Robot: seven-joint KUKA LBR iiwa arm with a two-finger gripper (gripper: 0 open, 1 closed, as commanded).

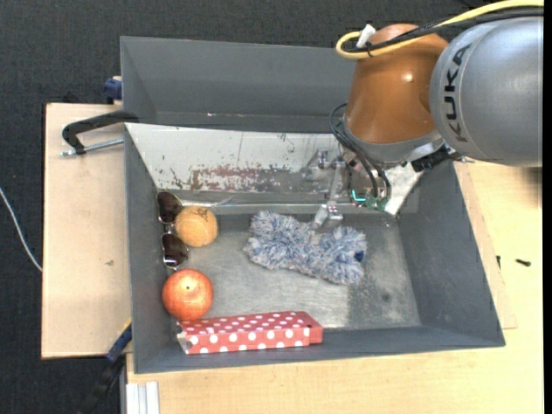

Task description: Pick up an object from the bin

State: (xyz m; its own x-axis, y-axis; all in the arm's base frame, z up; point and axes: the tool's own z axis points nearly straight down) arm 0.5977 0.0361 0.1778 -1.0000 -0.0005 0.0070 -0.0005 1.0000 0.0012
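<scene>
The grey metal bin [259, 84] is the largest thing here, with a scratched back wall and a flat floor. The arm [500, 84] reaches in from the right, and its wrist carries a rounded orange cover [392, 84] with a yellow cable looped over it.

On the floor, near the middle, lies a fluffy blue-and-white cloth [302, 248] that looks like a shaggy mop head, spread out flat and lying a little diagonally. The end effector [330, 214] hangs below the orange cover, close to the back wall, and its tip is at the upper edge of this cloth — I cannot tell whether it is set wide or narrow, or whether it really touches the cloth.

Along the front wall lies a long red box with white dots [250, 332]. Just above its left end sits a red apple [187, 293]. Further back on the left side is an orange fruit [197, 227] — and dark sunglasses [173, 249] lie just beside it, against the left wall.
</scene>
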